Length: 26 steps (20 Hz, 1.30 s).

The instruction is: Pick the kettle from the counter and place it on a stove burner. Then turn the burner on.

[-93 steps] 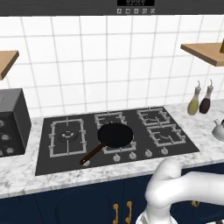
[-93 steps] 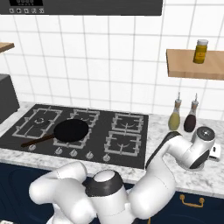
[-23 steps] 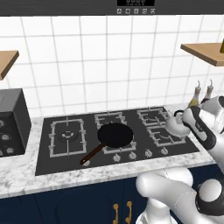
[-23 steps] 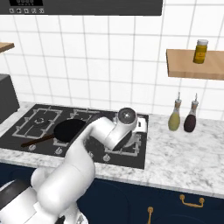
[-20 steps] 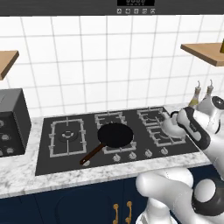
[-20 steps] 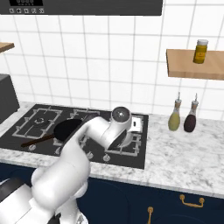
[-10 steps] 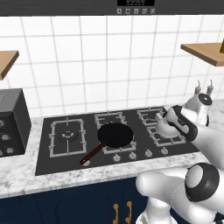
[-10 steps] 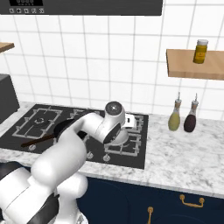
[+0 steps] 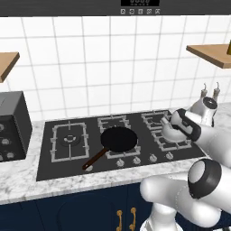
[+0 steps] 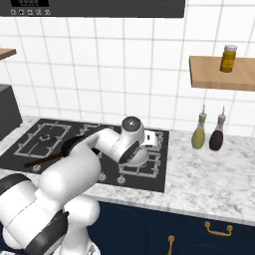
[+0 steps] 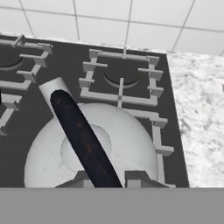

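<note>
The kettle (image 11: 131, 135), squat and pale grey with a dark handle (image 11: 78, 131) across its top, is over the front right burner of the black stove (image 11: 65, 70). I cannot tell whether it touches the grate. My gripper (image 11: 107, 177) is shut on the kettle's handle from above, one fingertip on each side. In the left base view the kettle (image 9: 169, 131) hangs from the gripper (image 9: 177, 127) at the stove's (image 9: 67, 158) right end. The marble counter (image 11: 201, 109) lies to the right of the stove.
A black pan (image 9: 118, 139) with a long handle sits on the middle burner. Silver knobs (image 9: 136, 160) line the stove's front edge. Two slim bottles (image 10: 199, 133) stand on the counter at the right, and a dark box appliance (image 9: 11, 124) at the left. A wooden shelf (image 10: 219, 74) carries a jar.
The arm has carried the kettle from the counter at the right leftward over the stove. Over the last second it stayed almost in place above the front right burner.
</note>
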{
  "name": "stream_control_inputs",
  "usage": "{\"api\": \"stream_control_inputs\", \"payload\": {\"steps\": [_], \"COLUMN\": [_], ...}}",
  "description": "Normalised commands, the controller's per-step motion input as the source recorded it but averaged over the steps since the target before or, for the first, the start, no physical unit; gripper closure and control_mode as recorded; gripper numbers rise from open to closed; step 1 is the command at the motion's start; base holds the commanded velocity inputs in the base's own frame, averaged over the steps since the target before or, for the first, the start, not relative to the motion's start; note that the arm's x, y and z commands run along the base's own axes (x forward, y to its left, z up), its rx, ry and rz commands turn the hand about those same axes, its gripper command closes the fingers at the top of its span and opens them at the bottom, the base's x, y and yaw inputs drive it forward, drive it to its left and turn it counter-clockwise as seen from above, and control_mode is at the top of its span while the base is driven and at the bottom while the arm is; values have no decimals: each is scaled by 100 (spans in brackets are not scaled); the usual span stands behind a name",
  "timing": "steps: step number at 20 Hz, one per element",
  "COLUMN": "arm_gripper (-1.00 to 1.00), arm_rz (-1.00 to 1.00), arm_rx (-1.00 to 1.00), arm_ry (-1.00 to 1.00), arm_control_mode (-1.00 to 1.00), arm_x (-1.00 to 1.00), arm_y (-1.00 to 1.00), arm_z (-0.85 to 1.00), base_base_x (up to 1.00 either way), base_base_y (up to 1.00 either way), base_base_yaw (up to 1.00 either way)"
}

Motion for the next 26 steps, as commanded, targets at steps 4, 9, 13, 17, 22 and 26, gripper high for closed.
{"api": "stream_control_inputs", "payload": {"steps": [4, 9, 13, 17, 22, 26], "arm_gripper": [100, 100, 100, 100, 100, 100], "arm_rz": [0, 0, 1, 2, 2, 2], "arm_rx": [0, 0, 0, 0, 0, 0], "arm_ry": [0, 0, 0, 0, 0, 0], "arm_control_mode": [-100, -100, -100, -100, -100, -100], "arm_x": [27, 40, 28, 17, 18, 18], "arm_y": [-23, -7, -8, -16, -13, -15], "arm_z": [-8, -6, -9, -18, -21, -20], "base_base_x": [0, 0, 0, 0, 0, 0], "base_base_y": [0, 0, 0, 0, 0, 0], "base_base_yaw": [0, 0, 0, 0, 0, 0]}}
